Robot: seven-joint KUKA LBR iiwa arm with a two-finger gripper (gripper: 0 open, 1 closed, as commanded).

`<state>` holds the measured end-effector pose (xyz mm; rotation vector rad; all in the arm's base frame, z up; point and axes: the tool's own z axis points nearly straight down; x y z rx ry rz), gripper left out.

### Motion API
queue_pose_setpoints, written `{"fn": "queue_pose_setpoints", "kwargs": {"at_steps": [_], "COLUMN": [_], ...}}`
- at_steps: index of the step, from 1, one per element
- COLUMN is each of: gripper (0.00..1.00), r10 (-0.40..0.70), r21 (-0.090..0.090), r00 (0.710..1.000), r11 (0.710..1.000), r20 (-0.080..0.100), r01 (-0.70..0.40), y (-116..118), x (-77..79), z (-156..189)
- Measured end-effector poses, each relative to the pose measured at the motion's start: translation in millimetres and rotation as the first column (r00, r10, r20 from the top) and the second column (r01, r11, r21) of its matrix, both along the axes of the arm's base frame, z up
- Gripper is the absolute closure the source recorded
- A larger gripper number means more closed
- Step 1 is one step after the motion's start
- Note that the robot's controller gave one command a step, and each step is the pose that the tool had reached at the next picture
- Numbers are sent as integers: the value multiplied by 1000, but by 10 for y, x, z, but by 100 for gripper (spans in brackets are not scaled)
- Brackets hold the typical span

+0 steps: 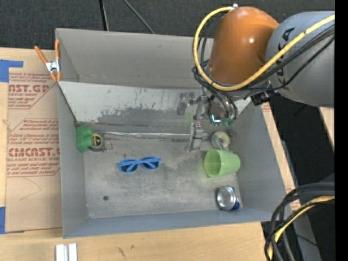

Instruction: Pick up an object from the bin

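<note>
Bin: grey metal bin (136,53), viewed from above; my arm enters from the view's right.
Claw: my claw (194,144) hangs low, right of the floor's centre, in the rear half. I cannot tell whether its tip touches the floor.
Claw state: I cannot tell whether it is spread or pressed together. I see no object in it.
Nearest things: a small round greyish object (220,140) lies just beside the claw, on its right. A green plastic cup (221,163) lies on its side nearby, its mouth turned towards the bin's left.
Other things: blue sunglasses (140,164) lie mid-floor. A silver and blue drinks can (227,198) lies near the front wall. A green toy (84,138) sits against the left wall, well apart.
Step in hand: approach, by my judgement; nothing is picked yet.
Next move: I must centre over one near thing, probably the round object or the cup's rim, then close and lift. The cup may roll aside if nudged.
</note>
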<state>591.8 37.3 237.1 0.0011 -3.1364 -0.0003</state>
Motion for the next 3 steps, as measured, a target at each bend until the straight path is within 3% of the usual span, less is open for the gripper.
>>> {"fn": "queue_pose_setpoints", "kwargs": {"at_steps": [1, 2, 3], "gripper": [0, 0, 100], "r10": [-63, 320, 320], "r21": [-2, -1, 3], "r00": [998, 948, 947], "r11": [998, 948, 947], "r20": [-4, 5, 7], "r01": [63, -320, -320], "y": [-987, -1626, -1591], "x": [-590, -329, -321], "z": [-1079, -1690, -1678]}}
